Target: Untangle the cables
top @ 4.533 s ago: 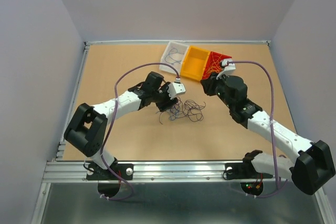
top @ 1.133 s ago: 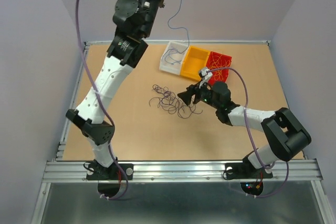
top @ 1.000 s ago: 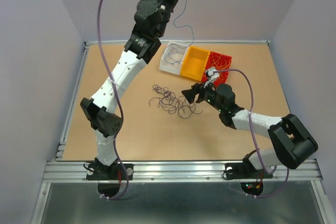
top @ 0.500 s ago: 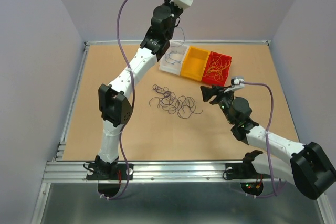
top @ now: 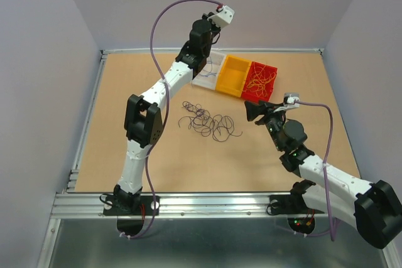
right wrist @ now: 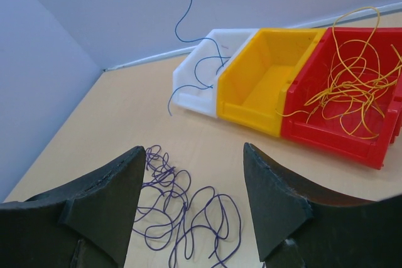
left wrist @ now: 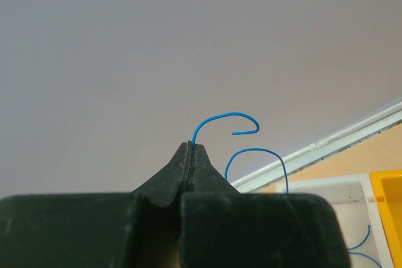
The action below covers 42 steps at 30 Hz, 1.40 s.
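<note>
Left wrist view, left pincer [left wrist: 190,147] pressed together on a blue cable [left wrist: 232,113], right pincer [right wrist: 193,149] spread wide, empty

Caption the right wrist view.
Open right gripper faces tangle of thin purple wires; beyond, white plastic bin, yellow bin, red bin holding orange wires.

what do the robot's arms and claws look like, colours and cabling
The left arm and right arm have white links between chunky black joints, and a lilac cable loops along each. The left claw and right claw have matt black, wedge-shaped fingers tapering towards the tips.
</note>
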Motion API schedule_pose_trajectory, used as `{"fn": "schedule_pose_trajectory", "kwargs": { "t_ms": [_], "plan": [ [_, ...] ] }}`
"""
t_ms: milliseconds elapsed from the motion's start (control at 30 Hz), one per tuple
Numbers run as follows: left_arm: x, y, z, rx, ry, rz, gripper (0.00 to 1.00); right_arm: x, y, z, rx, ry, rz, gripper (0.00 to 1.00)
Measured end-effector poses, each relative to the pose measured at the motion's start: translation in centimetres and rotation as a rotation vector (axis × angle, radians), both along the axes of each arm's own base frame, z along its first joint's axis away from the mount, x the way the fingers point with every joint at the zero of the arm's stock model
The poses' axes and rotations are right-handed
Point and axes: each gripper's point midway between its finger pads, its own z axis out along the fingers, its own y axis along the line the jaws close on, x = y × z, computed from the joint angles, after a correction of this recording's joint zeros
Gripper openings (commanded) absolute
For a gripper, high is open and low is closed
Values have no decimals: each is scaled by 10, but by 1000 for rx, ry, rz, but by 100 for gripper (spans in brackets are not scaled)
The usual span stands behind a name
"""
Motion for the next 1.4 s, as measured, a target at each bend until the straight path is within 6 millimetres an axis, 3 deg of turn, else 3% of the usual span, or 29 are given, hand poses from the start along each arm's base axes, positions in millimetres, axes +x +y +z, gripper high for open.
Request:
{"fn": "schedule_pose_trajectory", "kwargs": {
  "t_ms": [233,600,800,1133,1300,1400],
  "plan": [
    [5,0,5,-11,-15,19,0,0,0,-1,1,3,0,68],
    [1,-2,61,-43,-137,33,0,0,0,-1,-1,6,1,68],
    [6,-6,62,-31,-179,42,0,0,0,-1,0,4,1,68],
    [21,-15,-3,25,-98,46,0,-3,-1,6,12,-15,1,68],
    [17,-13,-68,71,29,45,0,-3,-2,7,13,-17,1,68],
    [3,-6,-111,105,128,38,0,-3,-2,8,14,-18,2,68]
  ]
}}
